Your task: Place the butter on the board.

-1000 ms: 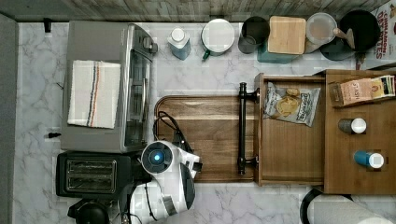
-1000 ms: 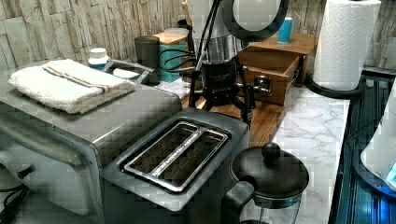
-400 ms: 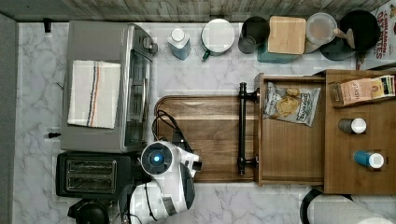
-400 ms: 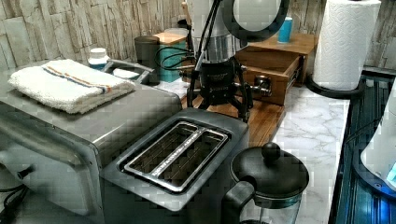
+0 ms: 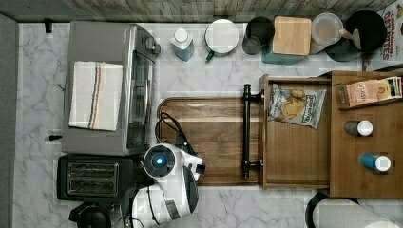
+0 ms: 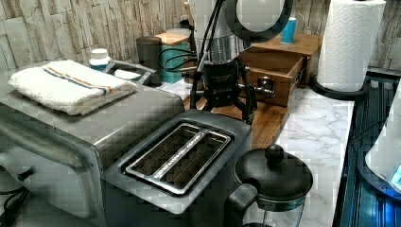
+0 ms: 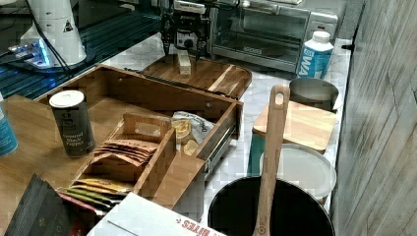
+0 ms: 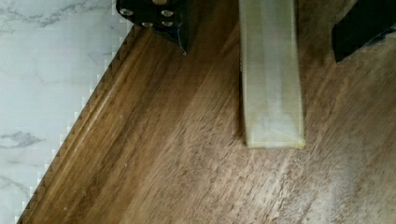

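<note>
Pale butter (image 8: 271, 74) on board (image 8: 187, 154) | gripper (image 8: 264, 23) jaws apart (not touching)

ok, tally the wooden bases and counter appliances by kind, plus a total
board: 1
tray: 1
stand: 1
toaster oven: 1
toaster: 1
coffee press: 1
Total: 6

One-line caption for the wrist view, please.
Butter stick lying on the dark wooden board, open gripper fingers apart on either side.

one butter stick (image 8: 271, 79), one board (image 5: 214, 137), one toaster (image 5: 94, 178).
</note>
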